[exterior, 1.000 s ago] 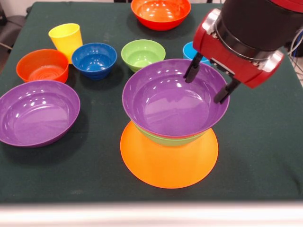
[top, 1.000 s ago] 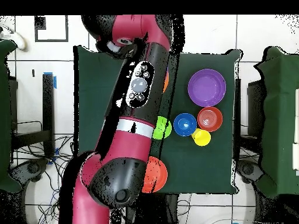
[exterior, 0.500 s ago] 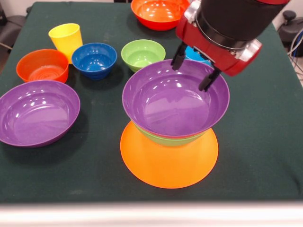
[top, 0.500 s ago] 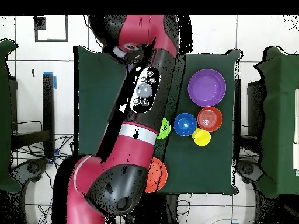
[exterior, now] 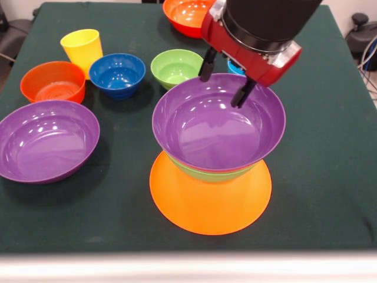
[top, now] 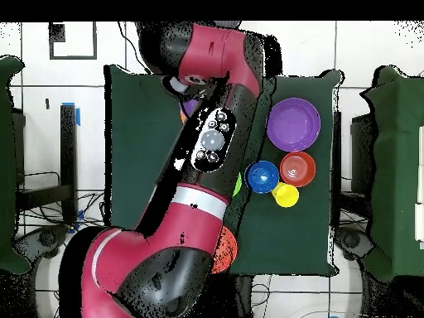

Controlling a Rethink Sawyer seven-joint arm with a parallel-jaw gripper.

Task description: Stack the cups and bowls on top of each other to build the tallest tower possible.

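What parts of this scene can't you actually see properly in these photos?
- Light blue cup, front view: only a sliver shows behind the robot's hand.
- Far red-orange bowl, front view: cut by the top edge and partly covered by the arm.
- Tower, overhead view: almost wholly under the arm.
- Small green bowl, overhead view: only a sliver shows beside the arm.
- Bowls nested under the purple bowl, front view: only rims show.

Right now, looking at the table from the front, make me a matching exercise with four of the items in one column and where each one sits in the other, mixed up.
Things:
1. yellow cup
2. small dark blue bowl
3. orange bowl
4. gripper

Places:
A. upturned under the stack
B. over the stacked purple bowl's far rim
C. far left corner area
D. between the red-orange bowl and the small green bowl

Pairs: 1-C, 2-D, 3-A, 4-B
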